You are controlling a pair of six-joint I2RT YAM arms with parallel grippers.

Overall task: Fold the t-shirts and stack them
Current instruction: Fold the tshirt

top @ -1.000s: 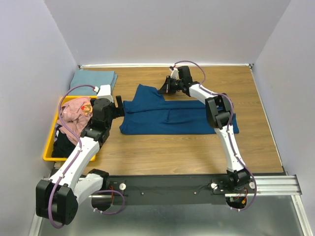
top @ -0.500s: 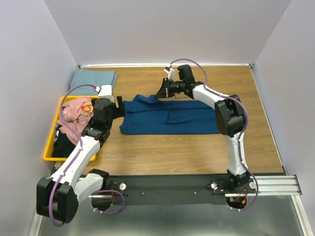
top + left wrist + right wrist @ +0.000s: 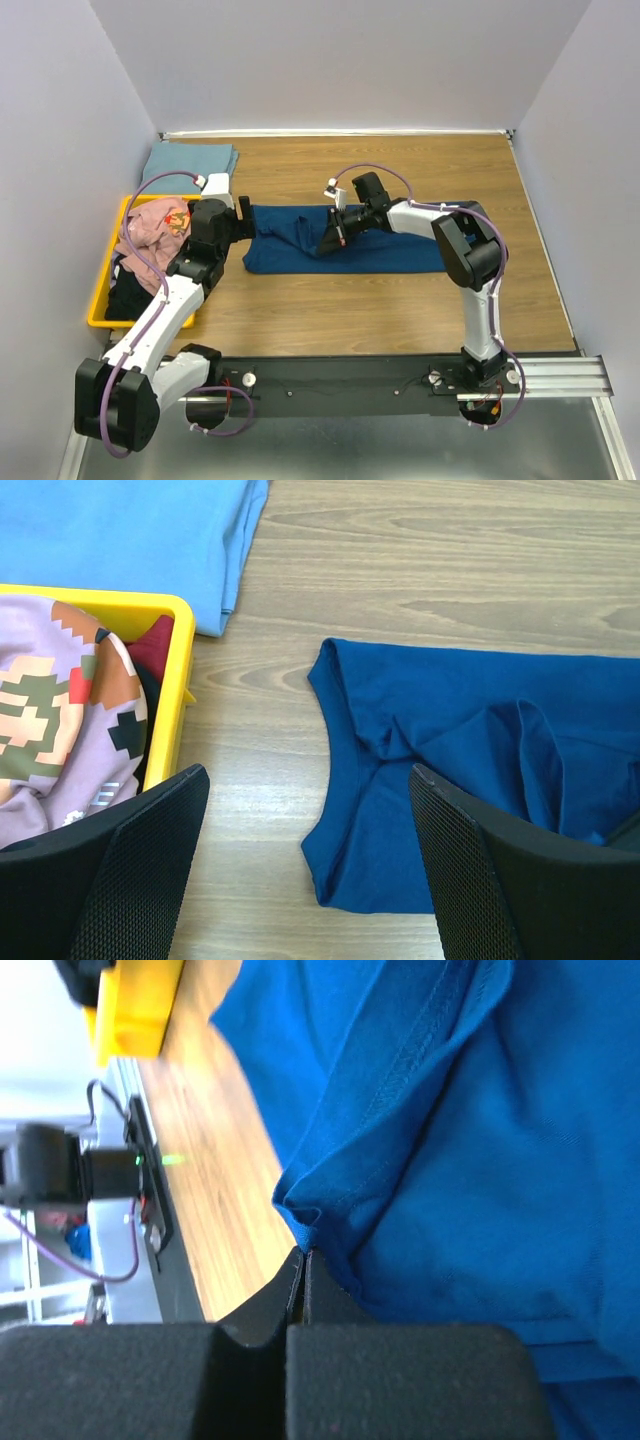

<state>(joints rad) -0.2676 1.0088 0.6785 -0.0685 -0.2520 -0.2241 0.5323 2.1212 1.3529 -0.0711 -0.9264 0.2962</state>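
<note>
Wrist views show right end effector (image 3: 303,1256) pinching navy t-shirt (image 3: 480,1140), left end effector (image 3: 305,778) spread

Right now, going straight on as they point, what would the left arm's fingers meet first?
Probably the back wall beyond the table; depth is unclear, so the wooden table might come first.

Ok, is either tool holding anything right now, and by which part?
The right tool is shut on the dark blue t-shirt, pinching a folded edge of the cloth. The left tool is open and holds nothing.
</note>
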